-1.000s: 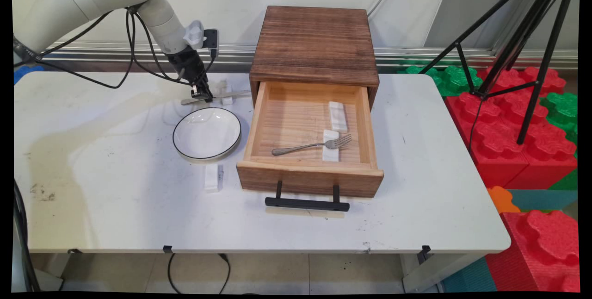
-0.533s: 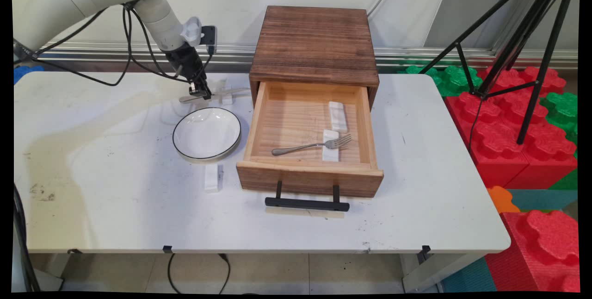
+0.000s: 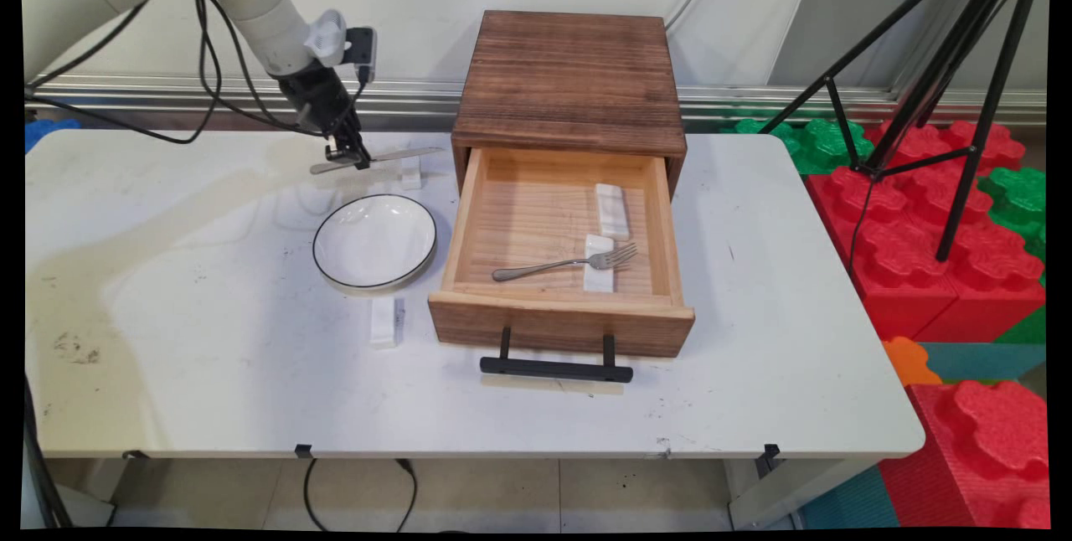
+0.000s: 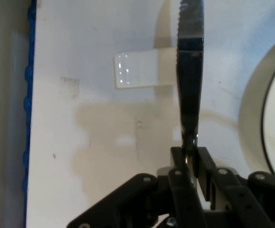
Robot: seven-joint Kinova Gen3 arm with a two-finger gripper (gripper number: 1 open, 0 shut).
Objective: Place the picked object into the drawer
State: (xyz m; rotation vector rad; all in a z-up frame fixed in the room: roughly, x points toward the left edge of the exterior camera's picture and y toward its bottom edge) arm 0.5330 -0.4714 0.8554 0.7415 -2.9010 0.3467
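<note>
Steel knife (image 3: 377,159) pinched in tool (image 3: 350,156)

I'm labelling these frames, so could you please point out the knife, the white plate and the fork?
knife (image 3: 402,155), main view, on its blade, right of the gripper.
white plate (image 3: 374,240), main view, on its inner surface.
fork (image 3: 559,262), main view, on its handle, in the open drawer.

No text, label, brand, number or sign can be read in either view. The wooden drawer box (image 3: 569,89), the black-rimmed plate (image 3: 374,240), the small white rests, the fork (image 3: 563,263) and the knife (image 4: 189,71) all show plain faces, and the white surface (image 3: 209,357) carries only scuffs and stains, no lettering.
</note>
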